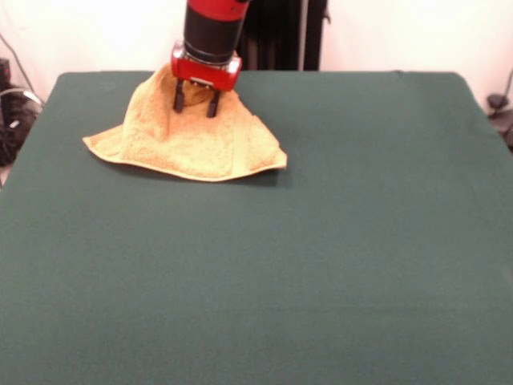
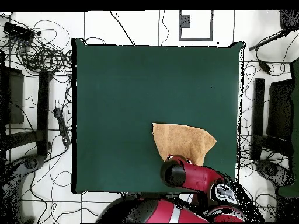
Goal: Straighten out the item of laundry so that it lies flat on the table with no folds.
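Note:
The orange-tan towel [image 1: 188, 144] lies on the robot's side of the green table [image 1: 321, 265]. It is drawn up into a tent shape, its peak at my gripper and its lower hem spread on the table. My gripper [image 1: 196, 103] is at that peak, its two black fingers [image 1: 179, 96] down with cloth bunched between them, but it is open, not shut on the towel. In the overhead view the towel [image 2: 184, 139] is a folded wedge that narrows toward the arm's red wrist [image 2: 176, 172]. The wrist hides the fingers there.
The table's edge on the robot's side [image 2: 146, 191] runs just behind the towel, and its right edge in the overhead view [image 2: 238, 116] is close by. Cables [image 2: 41, 55] and stands [image 2: 257, 116] lie on the floor around the table.

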Controlling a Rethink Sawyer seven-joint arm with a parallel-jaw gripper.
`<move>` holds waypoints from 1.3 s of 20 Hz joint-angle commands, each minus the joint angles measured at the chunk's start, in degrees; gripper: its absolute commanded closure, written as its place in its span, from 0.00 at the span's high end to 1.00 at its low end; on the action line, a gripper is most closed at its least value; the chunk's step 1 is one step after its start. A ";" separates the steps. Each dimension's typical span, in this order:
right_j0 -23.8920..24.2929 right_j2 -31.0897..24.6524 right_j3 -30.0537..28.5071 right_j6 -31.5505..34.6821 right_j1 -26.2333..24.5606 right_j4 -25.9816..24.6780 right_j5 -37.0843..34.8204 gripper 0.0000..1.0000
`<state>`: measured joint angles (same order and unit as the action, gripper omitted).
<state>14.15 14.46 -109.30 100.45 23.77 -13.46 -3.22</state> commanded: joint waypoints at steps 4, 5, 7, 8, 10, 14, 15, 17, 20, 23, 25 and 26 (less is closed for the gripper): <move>-1.11 -9.70 11.74 12.71 -14.69 9.07 4.06 1.00; -1.62 -9.94 11.74 12.72 -14.18 9.67 2.66 1.00; -2.49 -10.19 11.70 13.23 -13.54 11.24 0.79 1.00; -2.97 -10.13 11.65 13.49 -13.44 11.93 0.41 1.00; -3.70 -10.02 11.66 13.76 -13.43 13.08 0.27 1.00; -5.46 -9.19 11.65 15.01 -13.39 16.13 -0.32 1.00; -5.72 -9.21 11.30 15.45 -13.03 16.96 -0.79 1.00; -5.92 -9.68 10.32 15.51 -11.73 18.09 -2.30 1.00; -5.95 -10.92 8.13 14.67 -9.31 18.59 -3.68 1.00; -6.16 -11.62 5.27 15.59 -7.79 19.51 -2.89 1.00; -5.84 -12.10 3.63 15.72 -7.34 19.38 -1.30 1.00; -5.57 -12.41 2.89 15.61 -7.19 19.15 -0.34 1.00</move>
<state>11.62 16.61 -108.47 100.45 22.68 -1.07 -9.66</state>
